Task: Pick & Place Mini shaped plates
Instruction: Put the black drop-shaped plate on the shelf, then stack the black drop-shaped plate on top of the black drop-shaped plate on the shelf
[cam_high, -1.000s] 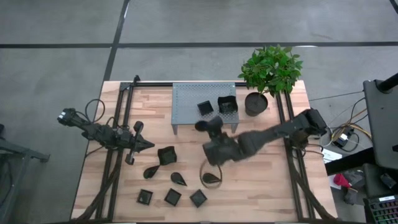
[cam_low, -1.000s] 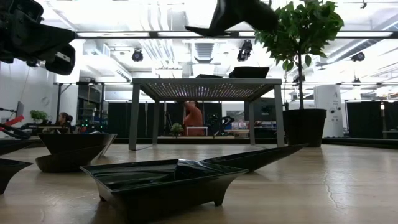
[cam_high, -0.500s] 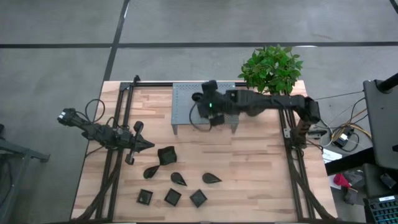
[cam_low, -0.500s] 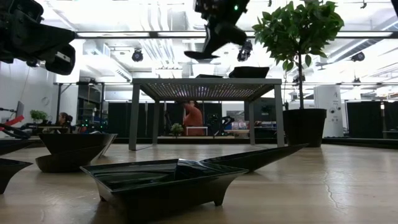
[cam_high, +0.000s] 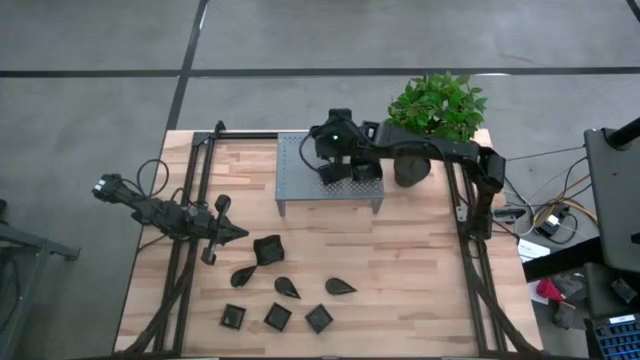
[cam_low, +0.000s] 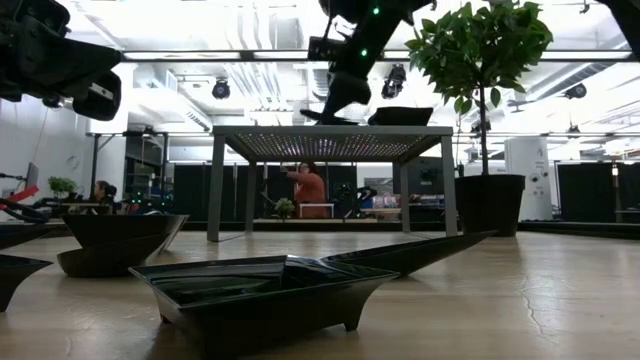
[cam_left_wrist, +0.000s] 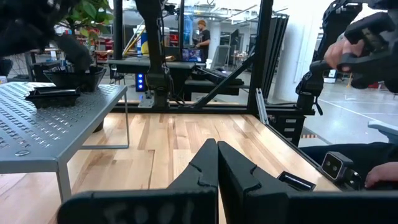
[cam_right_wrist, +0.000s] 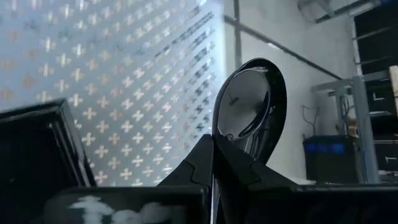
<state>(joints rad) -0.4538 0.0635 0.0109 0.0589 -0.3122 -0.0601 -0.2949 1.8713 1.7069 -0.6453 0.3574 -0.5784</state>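
My right gripper (cam_high: 322, 158) hangs over the grey perforated stand (cam_high: 300, 190), shut on a glossy black leaf-shaped mini plate (cam_right_wrist: 252, 93). In the low view that plate (cam_low: 326, 117) sits just above the stand's top (cam_low: 330, 131). Two black mini plates (cam_high: 366, 170) rest flat on the stand. Several more lie flat on the near left of the table: a wavy square (cam_high: 267, 250), leaf shapes (cam_high: 339, 287) and small squares (cam_high: 277, 317). My left gripper (cam_high: 238, 232) waits shut and level at the table's left. My right gripper pinches the leaf plate's narrow end (cam_right_wrist: 219, 134) between its two fingers, on the rim. The fingers slant down from the table's right side. The plate sticks out beyond the fingertips, its rounded end (cam_right_wrist: 258, 71) farthest out. Whether it touches the stand's top, I cannot tell.
A black round plant pot (cam_high: 412, 167) with a green bush (cam_high: 437, 108) stands right of the stand at the far right. Dark frame rails (cam_high: 190, 200) run along both table sides. Bare wood lies between the stand and the near plates.
My right gripper has swung from the table's middle toward the far edge, carrying the leaf plate, and has rolled on the way. It has then come down, so the plate now sits close over the stand's top. The plates on the table have stayed in place.
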